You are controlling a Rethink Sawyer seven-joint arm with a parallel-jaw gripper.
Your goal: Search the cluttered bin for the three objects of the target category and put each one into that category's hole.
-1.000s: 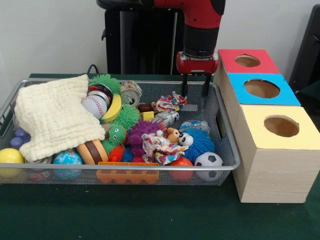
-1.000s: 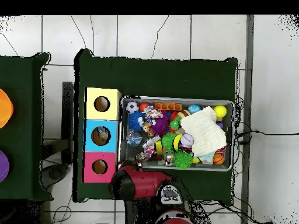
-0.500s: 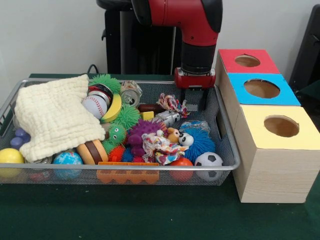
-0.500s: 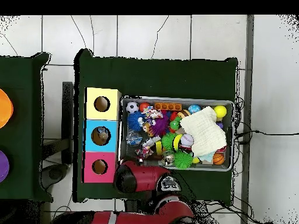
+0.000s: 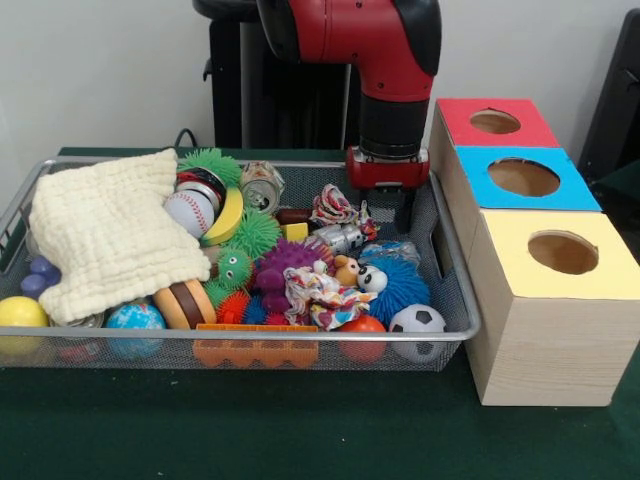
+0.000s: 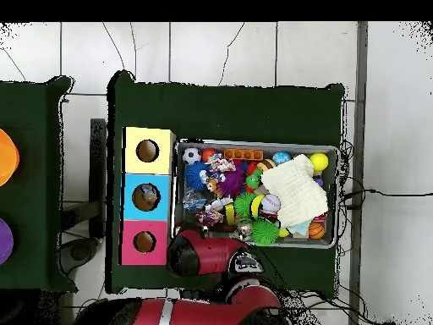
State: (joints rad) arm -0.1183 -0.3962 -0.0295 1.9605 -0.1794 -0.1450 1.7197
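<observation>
My gripper (image 5: 386,215) hangs low inside the far right corner of the wire bin (image 5: 455,300), open, with nothing between its fingers. One finger (image 5: 408,208) shows clearly; the other is partly behind a multicoloured rope toy (image 5: 335,206) just left of it. I cannot tell whether that finger touches the toy. A small metal can (image 5: 340,237) lies in front of the gripper. To the right stand the red box (image 5: 495,140), blue box (image 5: 523,190) and yellow box (image 5: 562,275), each with a round hole. In the overhead view the red arm (image 6: 207,254) covers the gripper.
The bin is packed: a cream cloth (image 5: 105,235) at left, a baseball (image 5: 188,212), green spiky balls (image 5: 210,162), a purple spiky ball (image 5: 285,258), a blue spiky ball (image 5: 400,285), a soccer ball (image 5: 416,325), a second rope toy (image 5: 320,292) and a globe ball (image 5: 134,320).
The gripper has come down from above the bin's far rim into its right corner. The rope toy beside it has shifted slightly left. The arm's upper link has swung into view.
</observation>
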